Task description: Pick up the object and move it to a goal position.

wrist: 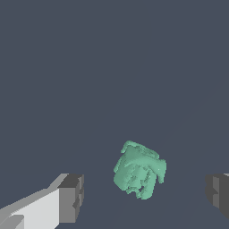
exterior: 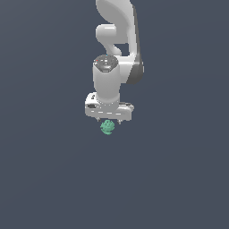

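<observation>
The object (wrist: 139, 170), a lumpy teal-green thing, sits between the fingertips of the gripper (wrist: 145, 194), touching neither; the fingers (wrist: 71, 198) are spread wide apart; in the exterior view it shows just beneath the white gripper (exterior: 108, 121).

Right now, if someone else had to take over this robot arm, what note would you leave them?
Gripper: open, fingers spread wide, holding nothing.
Teal-green object: sits between the two fingers in the wrist view, touching neither. In the exterior view it shows just under the white hand.
Done: the arm is lined up over the object.
Left: probably lower if needed, close on it, lift, and carry it to the goal. No goal marker shows in either view, so I cannot say where that is.
</observation>
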{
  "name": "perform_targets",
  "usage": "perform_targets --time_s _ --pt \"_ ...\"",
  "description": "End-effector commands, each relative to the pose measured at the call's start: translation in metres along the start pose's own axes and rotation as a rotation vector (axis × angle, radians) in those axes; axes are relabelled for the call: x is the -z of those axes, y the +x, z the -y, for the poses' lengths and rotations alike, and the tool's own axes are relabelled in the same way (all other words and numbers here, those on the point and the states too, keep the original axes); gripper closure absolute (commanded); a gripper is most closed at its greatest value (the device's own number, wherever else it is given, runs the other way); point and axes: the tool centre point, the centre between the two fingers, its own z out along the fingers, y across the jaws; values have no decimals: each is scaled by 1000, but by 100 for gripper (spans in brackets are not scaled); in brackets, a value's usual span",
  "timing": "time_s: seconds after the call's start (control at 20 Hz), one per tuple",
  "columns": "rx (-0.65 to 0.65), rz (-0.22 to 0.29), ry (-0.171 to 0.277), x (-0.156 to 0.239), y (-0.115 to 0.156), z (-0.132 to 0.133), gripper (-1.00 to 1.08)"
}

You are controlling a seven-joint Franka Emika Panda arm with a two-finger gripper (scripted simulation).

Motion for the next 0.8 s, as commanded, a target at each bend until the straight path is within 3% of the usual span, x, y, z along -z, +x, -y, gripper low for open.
perform_targets --time_s 0.0,0.75 --pt "-52 1 2 -9 -4 -2 -92" --pt "-377 7 4 -59 -36 -17 -92"
